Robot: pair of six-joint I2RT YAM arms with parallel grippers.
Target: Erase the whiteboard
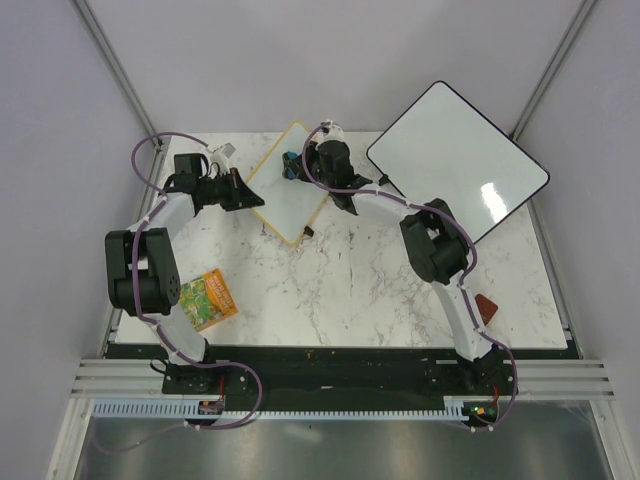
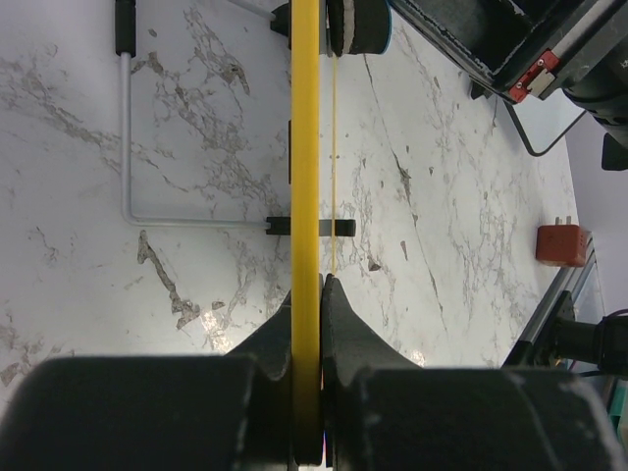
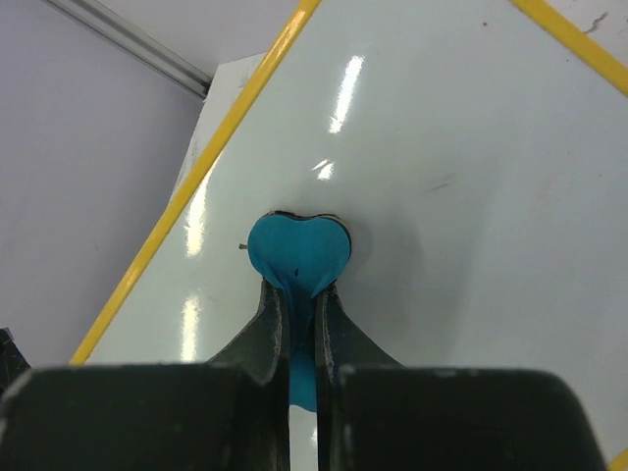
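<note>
The whiteboard (image 1: 287,197), small and yellow-framed, sits at the far centre of the marble table (image 1: 350,280), between the two arms and turned cornerwise to the table edge. The left gripper (image 1: 248,192) is closed on the board's left frame edge. In the left wrist view both fingers (image 2: 345,339) press against the yellow frame, which is seen edge-on.

The right gripper (image 3: 302,294) is pinched tight on a blue heart-shaped eraser (image 3: 297,253), whose rounded end lies against the white writing surface near the board's far corner. A faint grey trace shows on the surface to the eraser's right.

A larger black-framed whiteboard (image 1: 450,150) lies at the far right, just beside the small one. A green-and-orange packet (image 1: 208,300) lies near the left arm's base.
</note>
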